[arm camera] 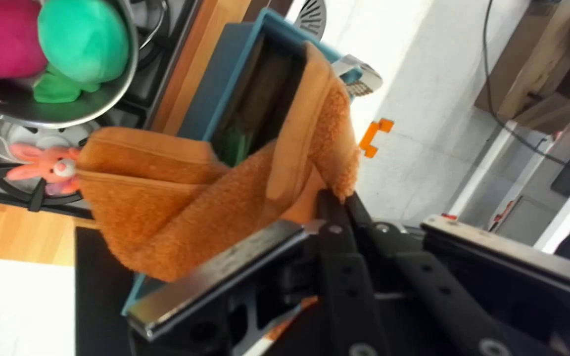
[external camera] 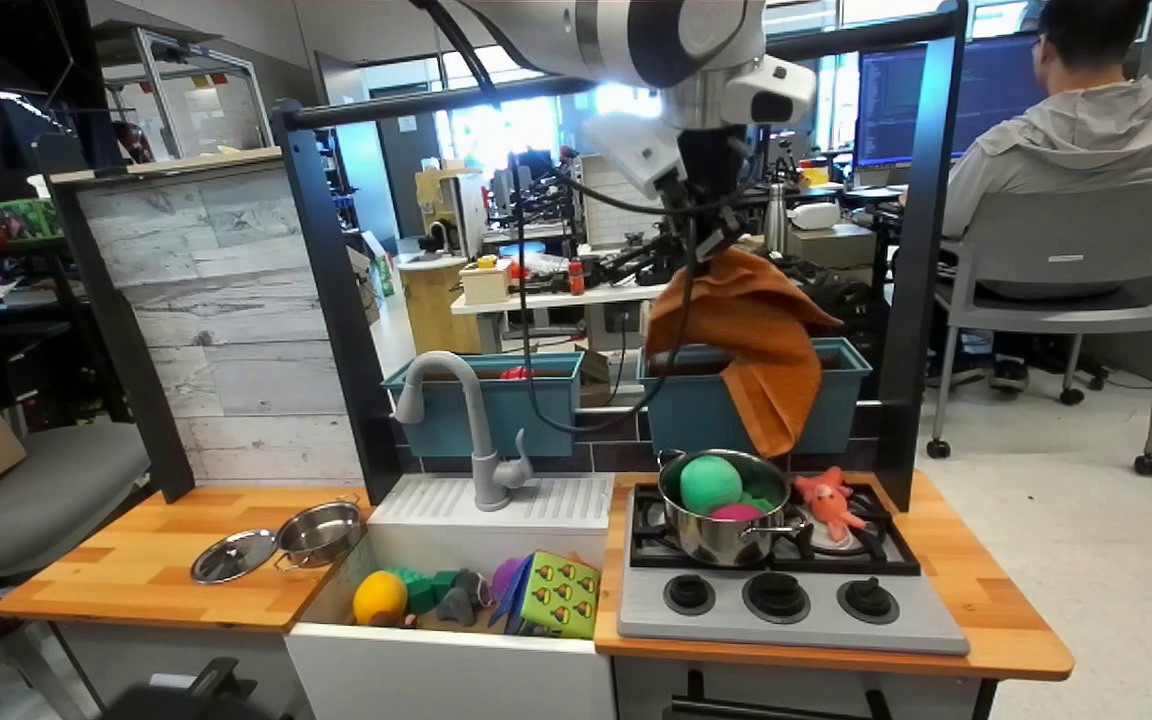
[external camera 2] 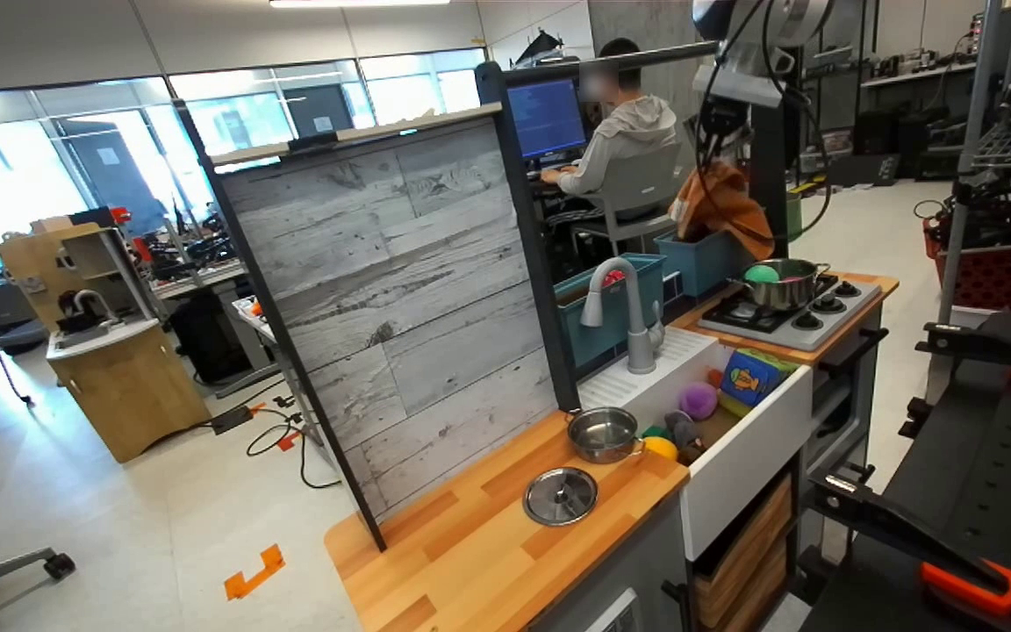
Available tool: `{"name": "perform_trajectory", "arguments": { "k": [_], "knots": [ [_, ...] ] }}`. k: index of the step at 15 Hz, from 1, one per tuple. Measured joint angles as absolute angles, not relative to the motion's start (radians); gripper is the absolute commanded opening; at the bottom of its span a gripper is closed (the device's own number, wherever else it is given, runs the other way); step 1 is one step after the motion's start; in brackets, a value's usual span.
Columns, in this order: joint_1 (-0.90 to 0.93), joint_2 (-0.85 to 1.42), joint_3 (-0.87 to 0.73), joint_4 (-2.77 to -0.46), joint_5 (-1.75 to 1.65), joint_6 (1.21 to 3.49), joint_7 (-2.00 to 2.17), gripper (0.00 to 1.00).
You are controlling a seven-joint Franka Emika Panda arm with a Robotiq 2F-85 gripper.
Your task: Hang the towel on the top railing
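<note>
Towel (external camera: 766, 335) pinched by the gripper (external camera: 712, 248), hanging below the top railing (external camera: 861, 35)

In an exterior view, the orange towel droops in folds, well under the railing and apart from it, while the robot arm (external camera: 626, 40) crosses in front of the railing's middle. Behind the towel sits 1 of 2 teal planters (external camera: 841, 400), and look at that lowest corner, showing just above the rim of the steel pot (external camera: 711, 545) on the stove (external camera: 726, 618), a green ball (external camera: 710, 484) inside.

In an exterior view, there's the towel again, up at the stove end. Nearer, on the counter (external camera 2: 462, 557), a shallow pot (external camera 2: 602, 449) sits with a round lid (external camera 2: 561, 497) lying just beside it; the grey faucet (external camera 2: 641, 342) stands by a sink (external camera 2: 747, 461) of toys (external camera 2: 699, 400), and a person (external camera 2: 643, 120) sits at a monitor (external camera 2: 545, 118) in the background.

Wrist view, tight on the action: the fingers (arm camera: 335, 237) are all but together, a bit of towel nipped at their tips. The towel fans out across the planter, its far end meeting the plush rabbit (arm camera: 50, 163) on the stove in this view; whether it touches either, I cannot tell
</note>
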State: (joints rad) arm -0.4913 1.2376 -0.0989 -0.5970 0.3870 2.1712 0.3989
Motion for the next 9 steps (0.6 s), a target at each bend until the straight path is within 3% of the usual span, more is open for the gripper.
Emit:
{"name": "perform_trajectory", "arguments": {
  "k": [9],
  "knots": [
    [-0.485, 0.962, -0.005, -0.730, 0.417, 1.639, 0.224, 0.01]
  ]
}}
